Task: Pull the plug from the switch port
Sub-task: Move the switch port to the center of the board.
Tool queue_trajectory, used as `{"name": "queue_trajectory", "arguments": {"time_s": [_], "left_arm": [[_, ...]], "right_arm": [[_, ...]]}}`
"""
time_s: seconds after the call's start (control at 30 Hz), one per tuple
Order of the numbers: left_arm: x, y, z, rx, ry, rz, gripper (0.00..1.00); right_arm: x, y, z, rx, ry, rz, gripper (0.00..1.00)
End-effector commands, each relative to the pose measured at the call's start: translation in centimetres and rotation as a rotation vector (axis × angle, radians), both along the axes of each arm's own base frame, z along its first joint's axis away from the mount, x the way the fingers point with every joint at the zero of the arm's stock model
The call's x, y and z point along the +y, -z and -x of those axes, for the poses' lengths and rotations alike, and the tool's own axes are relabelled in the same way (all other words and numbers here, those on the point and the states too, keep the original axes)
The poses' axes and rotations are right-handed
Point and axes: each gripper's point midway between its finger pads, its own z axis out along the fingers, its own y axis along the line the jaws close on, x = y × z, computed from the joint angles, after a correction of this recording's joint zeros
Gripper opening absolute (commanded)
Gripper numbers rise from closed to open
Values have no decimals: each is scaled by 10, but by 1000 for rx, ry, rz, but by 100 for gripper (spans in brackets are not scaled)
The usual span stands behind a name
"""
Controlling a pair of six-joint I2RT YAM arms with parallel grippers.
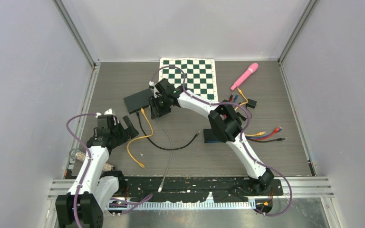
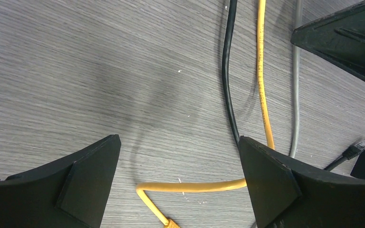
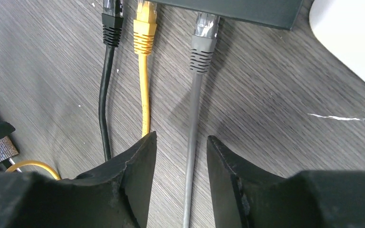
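Top external: grey wood-grain table [image 1: 285,156], pale walls [image 1: 28,71]. Left arm [image 1: 92,161] bent low, left gripper [image 2: 178,156] spread wide over yellow cable [image 2: 263,95]. Only right wrist cam shows grey plug [image 3: 204,35] sitting in switch [image 3: 228,7], w/ two others beside. Right arm [image 1: 199,105] reaches fwd, right gripper [image 3: 180,140] apart, astride grey cable [image 3: 194,118], not touching.

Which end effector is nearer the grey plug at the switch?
Right. The right end effector straddles the grey cable behind the grey plug; the left end effector hovers far off, over the yellow cable.
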Motion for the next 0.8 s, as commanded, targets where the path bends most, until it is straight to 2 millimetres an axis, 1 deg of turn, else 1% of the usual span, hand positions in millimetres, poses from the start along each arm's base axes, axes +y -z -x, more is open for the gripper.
{"name": "queue_trajectory", "arguments": {"time_s": [0.0,0.03,0.07,0.1,0.13,0.17,0.2,0.23,0.27,0.3,0.33,0.37,0.4,0.43,0.47,0.5,0.53,0.57,0.6,0.63,0.67,0.7,0.73,0.77], "left_arm": [[3,-13,-9,-43,10,-25,100],[3,-13,-10,-43,11,-27,99],[3,-13,-10,-40,14,-27,100],[3,-13,-10,-38,14,-27,100],[2,-13,-11,-39,17,-25,100],[2,-12,-12,-39,17,-24,100],[2,-12,-13,-38,17,-23,100],[1,-12,-13,-37,20,-20,100],[1,-12,-14,-35,24,-20,99],[1,-12,-14,-32,27,-20,99],[1,-12,-13,-27,28,-23,100],[2,-11,-12,-23,28,-26,100],[2,-12,-12,-26,27,-30,100],[3,-12,-12,-27,26,-33,100],[3,-12,-13,-29,24,-35,100],[3,-12,-12,-26,24,-35,100],[4,-12,-13,-28,24,-35,100],[3,-12,-13,-27,25,-33,100],[2,-12,-14,-27,27,-30,100],[2,-12,-15,-26,31,-26,100],[0,-13,-15,-25,35,-21,99],[0,-13,-16,-25,39,-17,100],[-1,-15,-17,-31,44,-14,100],[-2,-16,-17,-35,51,-13,100]], "right_arm": [[6,-7,6,-14,-28,-16,46],[3,-2,11,-10,-33,-2,41],[2,0,16,-14,-46,7,39],[-3,7,22,-9,-51,24,35],[-2,3,27,-19,-60,22,32],[-7,12,34,-6,-62,41,30],[-7,7,37,-14,-67,35,25],[-14,15,45,3,-68,56,23],[-20,17,51,4,-66,69,17],[-23,18,56,7,-65,72,14],[-30,19,64,10,-66,72,10],[-33,19,68,16,-57,68,8],[-41,19,77,21,-55,63,6],[-45,21,83,34,-47,62,6],[-54,21,92,40,-46,58,6],[-56,12,97,35,-44,43,5],[-68,24,109,61,-45,64,5],[-70,15,115,62,-42,45,5],[-78,24,127,93,-48,52,5],[-78,15,134,94,-49,29,5],[-87,23,145,115,-52,41,5],[-88,14,151,107,-55,29,5],[-98,23,160,122,-51,56,6],[-105,23,167,127,-49,69,5]]}}
